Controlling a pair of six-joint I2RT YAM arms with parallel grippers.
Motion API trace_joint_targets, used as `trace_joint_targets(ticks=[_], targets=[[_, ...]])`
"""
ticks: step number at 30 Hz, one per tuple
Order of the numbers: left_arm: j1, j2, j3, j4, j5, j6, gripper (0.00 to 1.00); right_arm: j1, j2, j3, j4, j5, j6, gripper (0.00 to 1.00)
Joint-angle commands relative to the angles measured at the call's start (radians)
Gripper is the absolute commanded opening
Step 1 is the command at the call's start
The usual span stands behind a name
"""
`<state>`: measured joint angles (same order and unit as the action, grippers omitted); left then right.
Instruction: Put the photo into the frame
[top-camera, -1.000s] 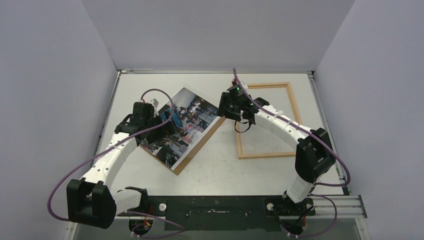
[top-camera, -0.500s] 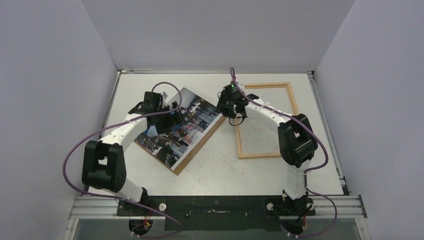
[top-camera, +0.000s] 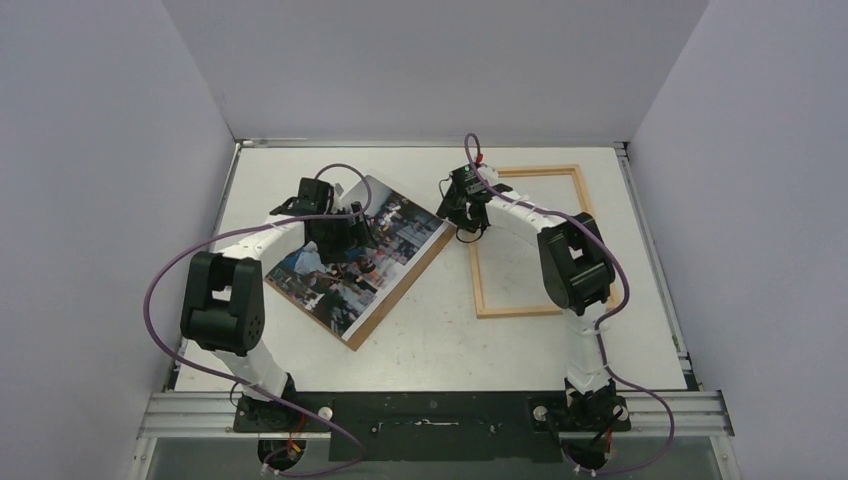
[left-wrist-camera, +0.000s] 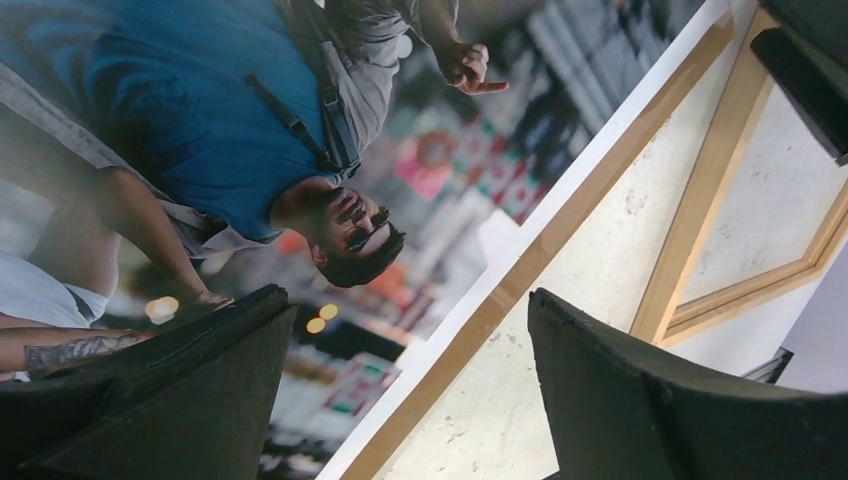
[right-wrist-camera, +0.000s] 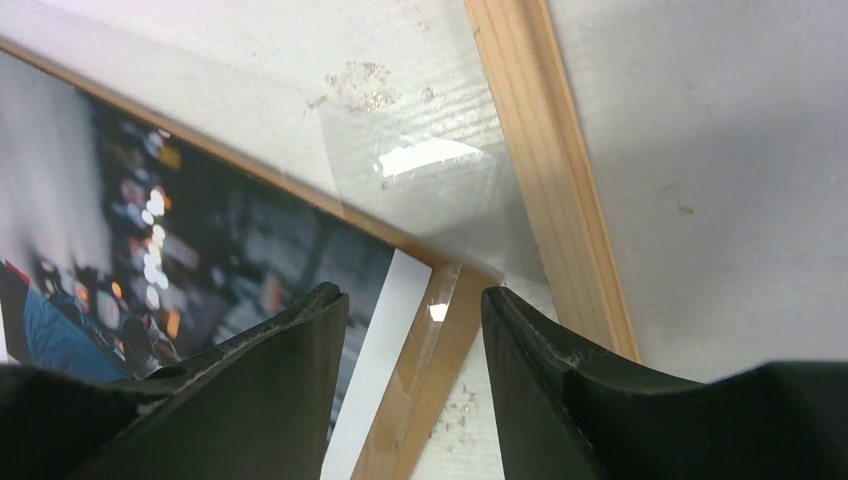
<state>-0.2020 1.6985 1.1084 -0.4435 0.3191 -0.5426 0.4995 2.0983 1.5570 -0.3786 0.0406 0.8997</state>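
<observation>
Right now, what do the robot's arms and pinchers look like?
The left arm and right arm are white tubes with chunky black joints, and a purple cable loops along each. The left gripper and right gripper each have two thick, matte black fingers shaped like wedges.

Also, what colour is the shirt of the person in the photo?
Blue; the photo shows it most clearly in the left wrist view.

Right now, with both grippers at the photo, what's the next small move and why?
Probably lower the right gripper and close it on the corner of the photo nearest the frame. Its jaws stand open astride that corner, holding nothing; the photo lies on the brown board, outside the frame. The left gripper hovers open over the photo.
</observation>
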Motion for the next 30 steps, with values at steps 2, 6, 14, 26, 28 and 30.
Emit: trace_joint_targets(ticks=[2,6,14,26,28,30], targets=[[0.009,0.020,0.035,-0.039,-0.063,0.046,0.83,-0.006,0.051,0.065,0.060,0.032,-0.005,0.52],[0.026,0.044,0.042,-0.099,-0.099,0.054,0.79,-0.011,0.082,0.088,0.045,0.049,0.002,0.51],[0.039,0.074,0.030,-0.121,-0.130,0.043,0.75,-0.021,0.120,0.097,-0.027,0.080,0.041,0.52],[0.038,0.152,0.055,-0.150,-0.154,0.065,0.62,-0.061,0.134,-0.118,0.345,-0.182,0.214,0.52],[0.037,0.171,0.059,-0.160,-0.164,0.071,0.61,-0.064,0.132,-0.144,0.418,-0.209,0.227,0.52],[0.037,0.186,0.062,-0.173,-0.178,0.074,0.60,-0.068,0.130,-0.161,0.472,-0.240,0.231,0.52]])
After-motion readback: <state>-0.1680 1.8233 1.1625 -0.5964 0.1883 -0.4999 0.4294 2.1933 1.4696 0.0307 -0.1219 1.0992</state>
